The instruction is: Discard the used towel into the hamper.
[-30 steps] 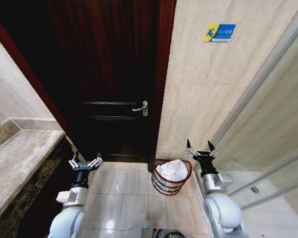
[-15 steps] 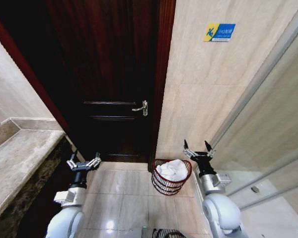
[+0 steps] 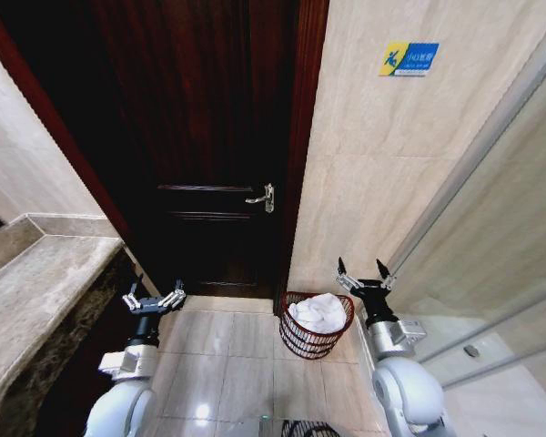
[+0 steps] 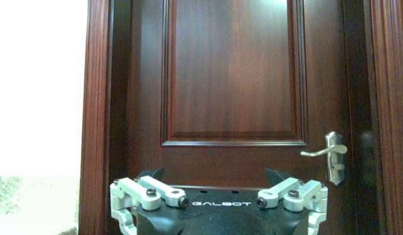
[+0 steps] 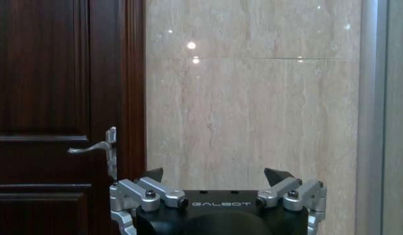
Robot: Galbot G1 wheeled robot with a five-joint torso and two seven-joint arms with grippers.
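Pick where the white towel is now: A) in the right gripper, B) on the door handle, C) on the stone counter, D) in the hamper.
D: the towel lies bunched inside the hamper on the floor, while the right gripper is open and empty beside it.

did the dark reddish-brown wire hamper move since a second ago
No. The dark reddish-brown wire hamper sits at the same spot below the door frame; the slight shift is the camera's.

wall sign [image 3: 409,59] text too small to read
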